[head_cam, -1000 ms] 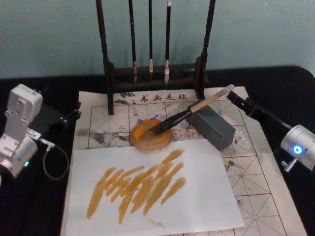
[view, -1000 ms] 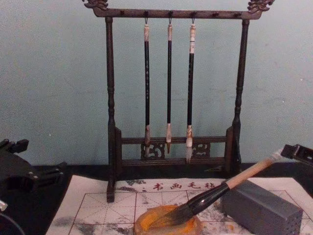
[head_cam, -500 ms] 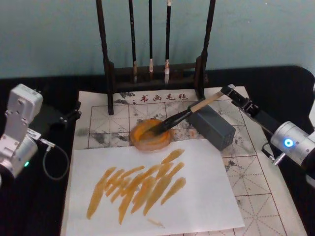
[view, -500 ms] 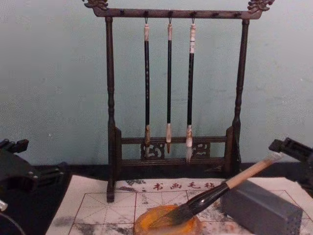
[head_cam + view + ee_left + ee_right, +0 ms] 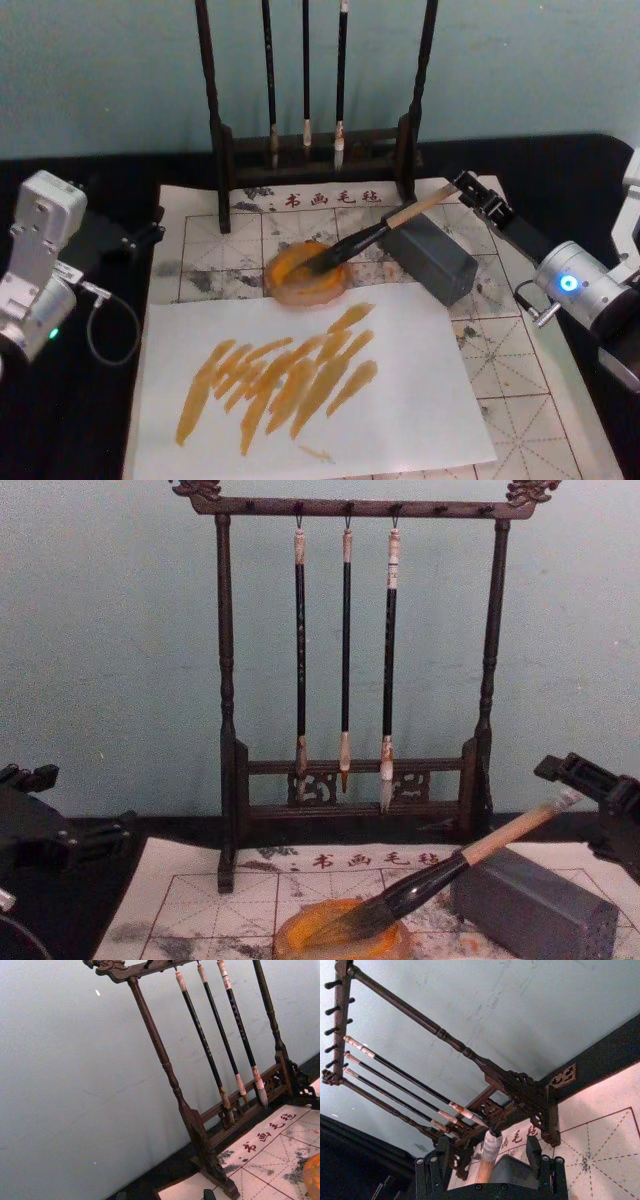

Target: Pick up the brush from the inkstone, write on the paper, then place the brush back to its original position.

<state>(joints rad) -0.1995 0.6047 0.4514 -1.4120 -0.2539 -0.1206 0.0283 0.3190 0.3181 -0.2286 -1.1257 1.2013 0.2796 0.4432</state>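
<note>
One brush on inkstone; right gripper jaws wide astride it; left gripper parked.

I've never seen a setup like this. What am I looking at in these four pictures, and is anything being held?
It is a robot with two arms, each ending in a gripper. One picture looks down from its head, one looks across the table from its chest, and two come from cameras on its wrists. On the table lies gridded paper with a white sheet streaked orange on top. The brush rests with its bristles in the orange inkstone and its handle on a grey block. Behind stands a rack with three thin brushes. The right gripper is open around the brush's end, gripping nothing yet. The left gripper sits parked at the left.
</note>
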